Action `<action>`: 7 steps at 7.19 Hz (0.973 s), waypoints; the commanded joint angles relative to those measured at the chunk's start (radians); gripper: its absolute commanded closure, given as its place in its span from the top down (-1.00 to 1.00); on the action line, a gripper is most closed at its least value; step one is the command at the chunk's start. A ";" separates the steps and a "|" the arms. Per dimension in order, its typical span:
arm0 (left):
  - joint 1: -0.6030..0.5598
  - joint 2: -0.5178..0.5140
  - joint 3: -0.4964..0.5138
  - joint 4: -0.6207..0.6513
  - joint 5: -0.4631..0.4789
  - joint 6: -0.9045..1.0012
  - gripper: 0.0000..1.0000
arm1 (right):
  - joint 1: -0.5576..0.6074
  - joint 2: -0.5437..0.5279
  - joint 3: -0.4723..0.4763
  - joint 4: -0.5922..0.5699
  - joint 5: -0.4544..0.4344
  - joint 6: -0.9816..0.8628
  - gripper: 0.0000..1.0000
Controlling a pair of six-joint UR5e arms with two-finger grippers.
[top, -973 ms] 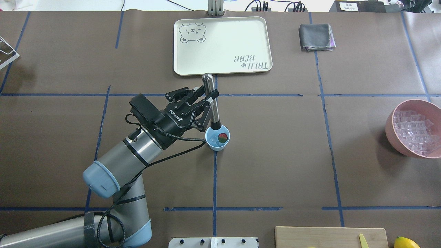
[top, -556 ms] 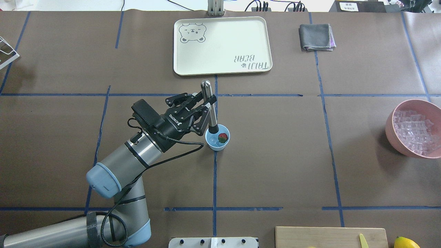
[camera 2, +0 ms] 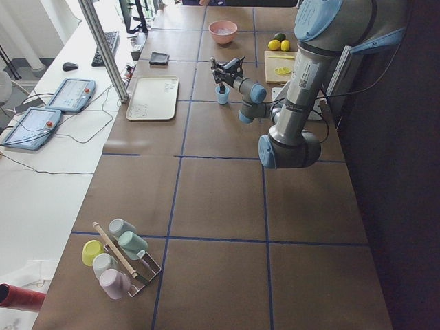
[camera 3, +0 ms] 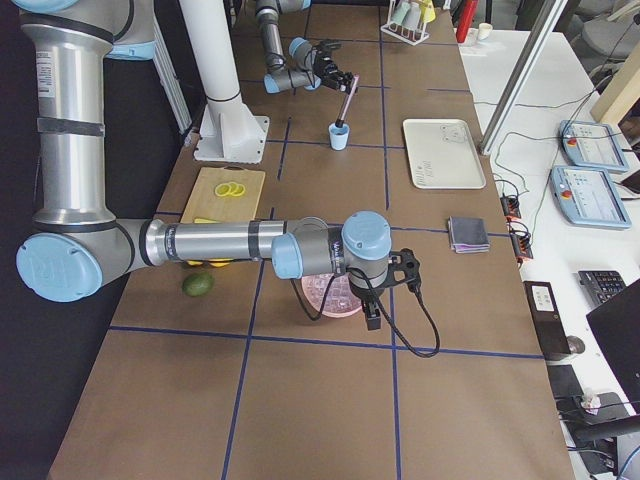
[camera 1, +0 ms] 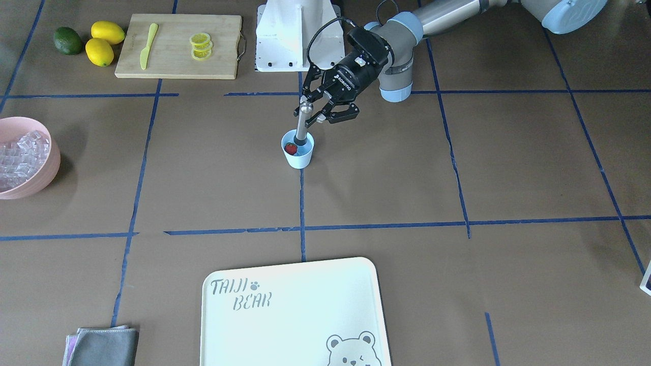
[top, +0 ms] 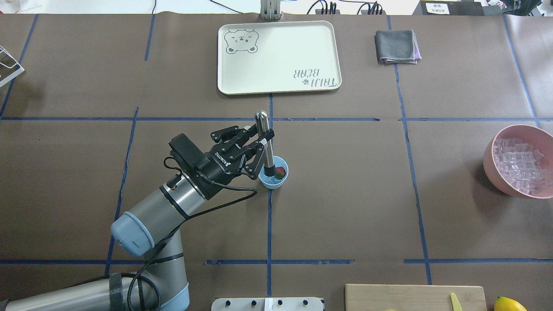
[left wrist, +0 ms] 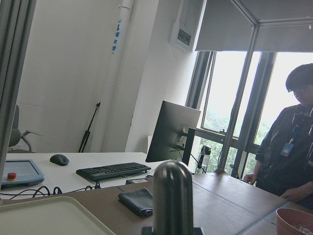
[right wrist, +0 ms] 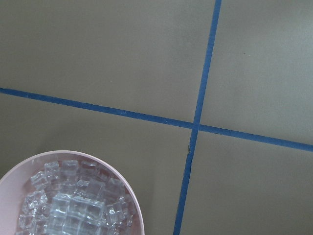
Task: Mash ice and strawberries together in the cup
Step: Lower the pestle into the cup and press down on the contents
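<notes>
Broadly, the brown table (top: 345, 194), crossed by blue tape lines, shows in every view. The left arm (top: 160, 207) comes in from the near corner, its base cut off by the picture's edge in the overhead view. The right arm (camera 3: 220, 242) shows only in the right-hand side view. There the right claw (camera 3: 374, 310) hangs over the pink bowl (top: 489, 162), too small and dark to tell whether it is spread or closed.

A pale tray (top: 281, 56) with a bear drawing lies at the far side. The cutting board (top: 414, 298) is cropped by the overhead view's lower edge, and the bowl by its right edge. Ice (top: 518, 160) is heaped in the bowl. A folded grey cloth (top: 395, 46) lies beside the tray, apart from it.

The left claw (top: 262, 137) is pinched on a metal masher (top: 268, 153) just below its rounded top. The masher stands almost upright with its dark lower end inside the cup (top: 272, 185), which sits on a tape line near the table's middle. The strawberry (top: 280, 172) lies in the cup beside the masher's end. Whether they touch is unclear, and any ice in the cup is hard to make out.
</notes>
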 commanded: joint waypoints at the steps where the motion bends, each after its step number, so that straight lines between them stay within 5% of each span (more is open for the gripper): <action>1: 0.002 0.000 0.002 0.001 0.001 -0.001 -1.00 | 0.000 0.000 0.000 0.000 0.001 0.000 0.99; 7: 0.025 0.005 0.021 0.002 0.005 0.000 -1.00 | 0.000 0.000 0.000 -0.001 0.000 0.000 0.99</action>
